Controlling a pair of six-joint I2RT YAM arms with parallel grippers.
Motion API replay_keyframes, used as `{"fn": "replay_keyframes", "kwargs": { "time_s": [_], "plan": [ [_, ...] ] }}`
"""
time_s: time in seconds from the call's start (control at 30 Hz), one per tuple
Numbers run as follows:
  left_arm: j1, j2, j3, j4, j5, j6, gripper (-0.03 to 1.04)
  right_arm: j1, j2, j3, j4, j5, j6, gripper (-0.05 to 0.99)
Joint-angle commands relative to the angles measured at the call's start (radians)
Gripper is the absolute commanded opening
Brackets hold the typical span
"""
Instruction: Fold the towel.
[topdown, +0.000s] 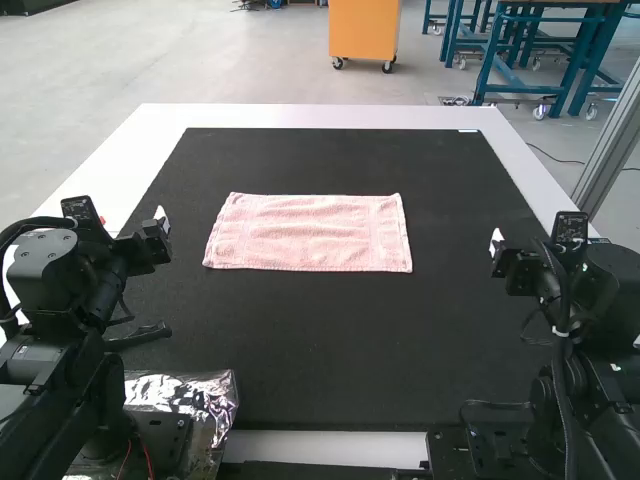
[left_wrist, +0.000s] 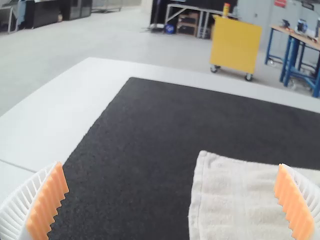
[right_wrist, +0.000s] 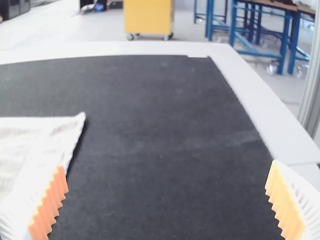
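Nubby pink rectangular towel (topdown: 310, 233) lies spread on black mat (topdown: 330, 345); left gripper (topdown: 162, 218) and right gripper (topdown: 496, 241) flank it, jaws wide.

- A white bench (topdown: 320, 116), its pale border framing the mat along the far edge and both sides, with a strip at the near edge.
- A flat black mat (topdown: 320, 350) covering the bench's middle; a faint lighter streak (right_wrist: 225, 142) crosses it near the right edge.
- A small white strip (topdown: 468, 131) at the mat's far right corner.
- Crinkled silver foil (topdown: 222, 400) by the mat's near left corner.
- A grey metal post (topdown: 612, 145), tilted in the high view, beside the bench's right edge.
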Motion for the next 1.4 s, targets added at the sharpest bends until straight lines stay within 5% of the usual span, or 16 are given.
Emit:
{"fn": "replay_keyframes", "kwargs": {
  "time_s": [0.0, 0.53, 0.57, 0.63, 0.67, 0.7, 0.77, 0.8, 0.9, 1.03, 1.1, 1.23, 1.37],
  "plan": [
    [0.009, -0.004, -0.006, 0.005, -0.01, -0.01, 0.97, -0.008, -0.01, -0.007, -0.002, -0.009, -0.007, 0.91],
    [0.004, -0.004, -0.006, 0.01, -0.01, -0.004, 0.97, -0.008, -0.01, -0.007, -0.001, -0.009, -0.013, 0.91],
    [0.004, -0.004, -0.006, 0.014, -0.008, 0.011, 0.97, -0.008, -0.01, -0.007, 0.007, -0.008, -0.023, 0.91],
    [0.003, -0.004, -0.006, 0.04, -0.008, 0.151, 0.97, -0.007, -0.01, -0.007, 0.047, -0.006, -0.053, 0.91],
    [0.003, -0.004, -0.006, 0.048, -0.008, 0.22, 0.97, -0.01, -0.01, -0.009, 0.067, -0.006, -0.079, 0.91],
    [0.003, -0.004, -0.006, 0.059, -0.008, 0.228, 0.97, -0.011, -0.01, -0.007, 0.096, -0.006, -0.162, 0.91],
    [0.006, -0.004, -0.006, 0.083, -0.008, 0.246, 0.97, -0.007, -0.01, -0.007, 0.098, -0.019, -0.464, 0.91],
    [0.004, -0.004, -0.006, 0.105, -0.008, 0.264, 0.97, -0.007, -0.01, -0.007, 0.101, -0.031, -0.542, 0.91],
    [0.001, -0.004, -0.006, 0.171, -0.008, 0.297, 0.97, -0.002, -0.01, -0.007, 0.141, -0.035, -0.537, 0.91],
    [0.0, -0.002, -0.006, 0.235, -0.008, 0.441, 0.96, -0.007, -0.01, -0.007, 0.228, -0.008, -0.543, 0.91],
    [0.0, -0.004, -0.006, 0.252, 0.058, 0.521, 0.96, -0.016, -0.01, -0.007, 0.289, 0.031, -0.507, 0.91],
    [0.0, -0.001, 0.024, 0.346, 0.072, 0.539, 0.96, -0.025, 0.012, 0.07, 0.351, 0.041, -0.418, 0.91],
    [-0.003, 0.091, 0.166, 0.313, 0.079, 0.547, 0.95, -0.027, 0.185, 0.245, 0.348, 0.046, -0.264, 0.91]
  ]
}}
